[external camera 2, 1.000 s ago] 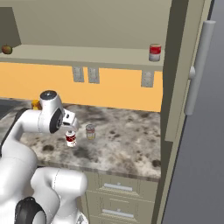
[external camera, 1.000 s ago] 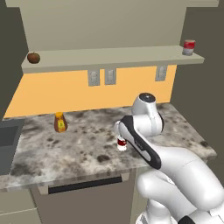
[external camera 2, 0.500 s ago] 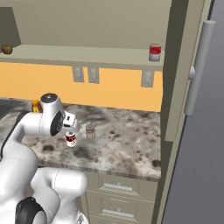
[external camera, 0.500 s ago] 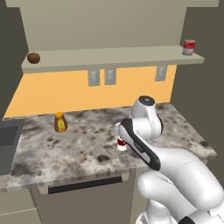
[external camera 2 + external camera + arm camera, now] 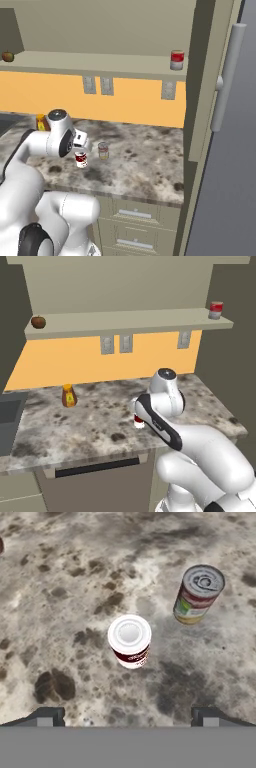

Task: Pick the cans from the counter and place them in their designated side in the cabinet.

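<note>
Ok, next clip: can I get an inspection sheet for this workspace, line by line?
Surface: speckled counter, both cans standing on it.
Job's things: red-and-white can upright, centred below the pincer; silver can with green-and-orange label upright beside it, apart. Shelf under the cabinet; neither can placed there yet.
Clutter: orange bottle at the counter's back left; brighter red can on the shelf's right end; small round brown thing on its left end.
Pincer: pincer open, above the red-and-white can, holding nothing.
Cables: nothing seen.
Surroundings: orange backsplash with outlets; drawers below the counter.
</note>
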You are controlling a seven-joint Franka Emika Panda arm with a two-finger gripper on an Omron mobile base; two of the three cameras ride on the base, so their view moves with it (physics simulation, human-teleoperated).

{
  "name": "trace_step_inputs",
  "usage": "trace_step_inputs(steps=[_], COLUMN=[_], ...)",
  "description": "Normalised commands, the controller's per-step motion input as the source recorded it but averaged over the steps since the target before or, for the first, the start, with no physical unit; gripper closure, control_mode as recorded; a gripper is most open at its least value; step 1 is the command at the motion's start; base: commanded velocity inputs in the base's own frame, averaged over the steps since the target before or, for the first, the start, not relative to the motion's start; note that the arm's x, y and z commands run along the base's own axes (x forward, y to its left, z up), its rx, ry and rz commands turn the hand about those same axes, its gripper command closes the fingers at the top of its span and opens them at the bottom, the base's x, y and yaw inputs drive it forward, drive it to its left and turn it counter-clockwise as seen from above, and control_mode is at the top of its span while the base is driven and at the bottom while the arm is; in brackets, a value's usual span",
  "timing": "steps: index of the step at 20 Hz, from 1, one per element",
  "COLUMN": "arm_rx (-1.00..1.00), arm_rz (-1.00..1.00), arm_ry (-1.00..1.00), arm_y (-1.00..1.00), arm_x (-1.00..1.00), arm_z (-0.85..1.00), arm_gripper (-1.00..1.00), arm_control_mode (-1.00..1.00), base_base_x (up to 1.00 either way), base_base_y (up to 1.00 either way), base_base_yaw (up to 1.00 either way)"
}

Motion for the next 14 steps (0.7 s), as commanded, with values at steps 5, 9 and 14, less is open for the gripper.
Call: trace_step_inputs(steps=[5, 9, 14], arm_rx=[0.0, 0.0, 0.0], arm_rz=[0.0, 0.0, 0.0], arm_ry=[0.0, 0.0, 0.0], arm_y=[0.0, 0.0, 0.03], arm_x=[0.12, 0.15, 0.13], arm_z=[-0.05, -0.04, -0.07], arm_gripper=[-1.0, -1.0, -1.0], arm_control_mode=[-1.0, -1.0, -1.0], base_base_x=[0.0, 0.0, 0.0], base_base_y=[0.0, 0.0, 0.0], base_base_yaw=[0.0, 0.0, 0.0])
